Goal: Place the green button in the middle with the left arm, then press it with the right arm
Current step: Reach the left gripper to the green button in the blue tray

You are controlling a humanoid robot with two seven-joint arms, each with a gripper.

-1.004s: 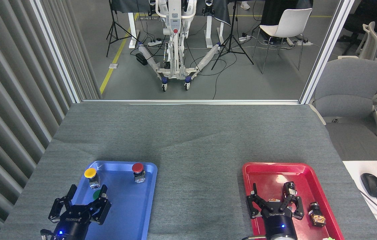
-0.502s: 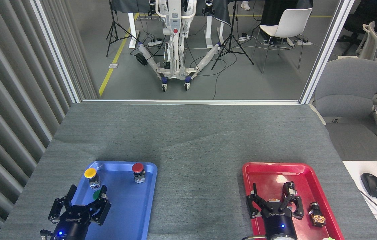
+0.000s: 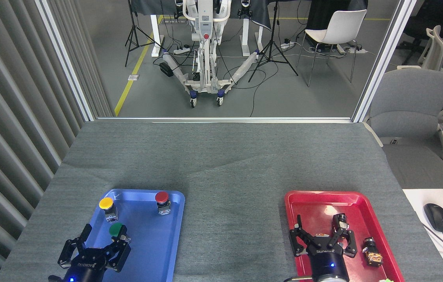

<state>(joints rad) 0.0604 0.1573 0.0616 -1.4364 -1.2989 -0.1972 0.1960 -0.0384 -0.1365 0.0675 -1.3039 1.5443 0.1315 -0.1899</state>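
The green button point(image 3: 116, 230) stands upright in the blue tray point(image 3: 155, 243), just below the yellow button. My left gripper point(image 3: 102, 237) hovers at the tray's near left, open, with its fingers just short of the green button and nothing between them. My right gripper point(image 3: 320, 234) is open over the red tray point(image 3: 311, 203), holding nothing. The middle point(image 3: 233, 219), bare grey cloth between the two trays, has nothing on it.
A yellow button point(image 3: 106, 204) and a red button point(image 3: 162, 198) stand at the blue tray's far end. Small dark parts point(image 3: 372, 250) lie in the red tray. A computer mouse point(image 3: 437, 217) rests on a white surface at the right. Grey slatted wall runs along the left.
My left gripper has pulled back toward me, uncovering the green button's cap. The right arm has not moved.
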